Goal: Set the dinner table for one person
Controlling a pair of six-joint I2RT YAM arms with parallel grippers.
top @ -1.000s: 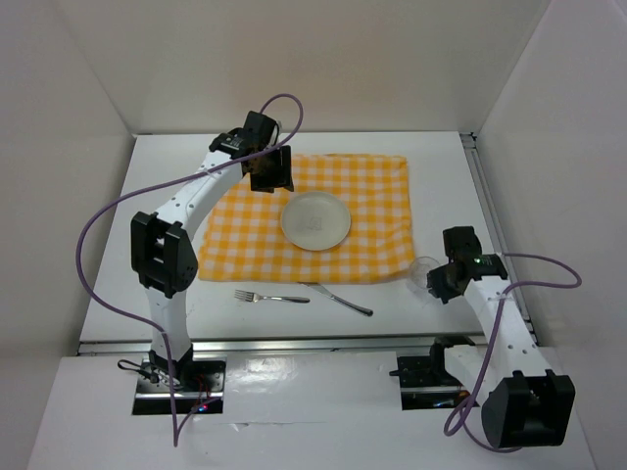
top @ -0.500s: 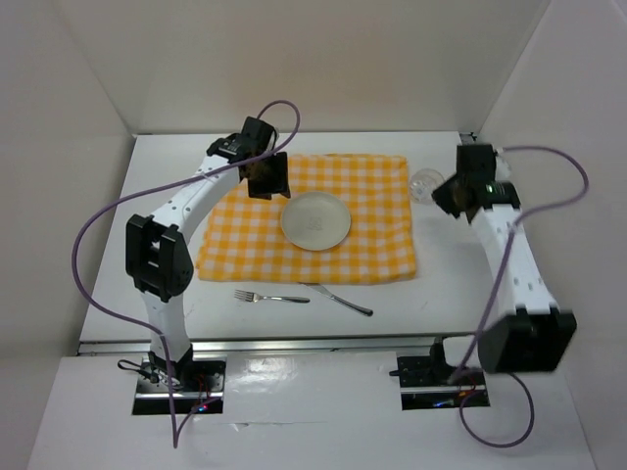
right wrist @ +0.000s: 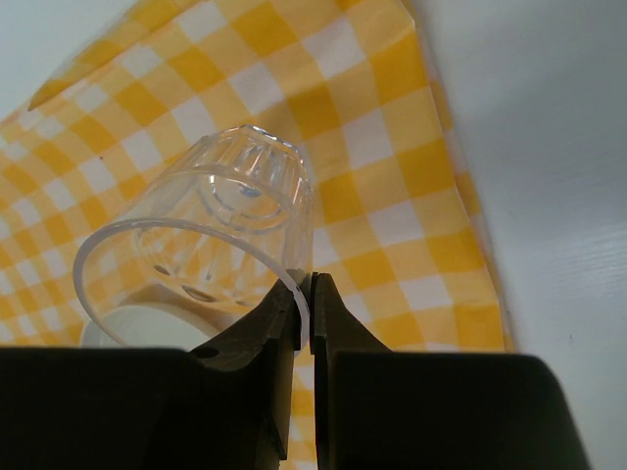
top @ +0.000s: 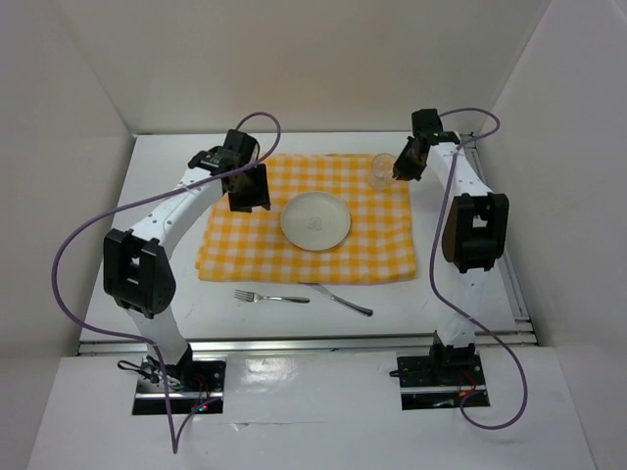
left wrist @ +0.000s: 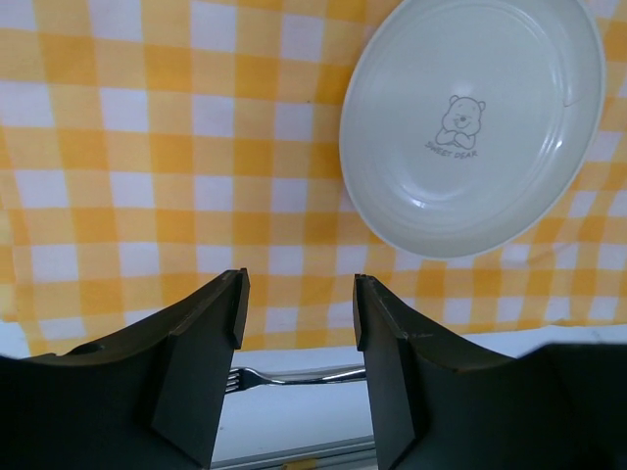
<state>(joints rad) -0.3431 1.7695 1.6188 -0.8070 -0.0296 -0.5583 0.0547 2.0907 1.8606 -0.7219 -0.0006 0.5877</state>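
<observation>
In one second the right arm has swung from the near right side of the counter [top: 441, 294] to its far right part. The right pincer [top: 397, 168] is clamped on the rim of the glass [top: 382, 171], one finger inside and one outside. The glass is now over the far right corner of the cloth [top: 245, 235]; whether it touches the cloth I cannot tell. I judge that the glass is almost at its place, above and to the right of the plate [top: 315, 220]. Releasing it comes next.

The left pincer [top: 248, 188] has moved a little to the left and hovers over the cloth beside the plate, its fingers apart and empty.

The counter is flat, matte and white, and it carries everything. The cloth is soft, with yellow and white squares and some wrinkles. The plate is round, shallow and glossy, with a small bear drawing. The glass is clear with ribs near its base. The fork [top: 271, 296] and knife [top: 338, 298] are thin shiny metal on the bare counter, just in front of the cloth.
</observation>
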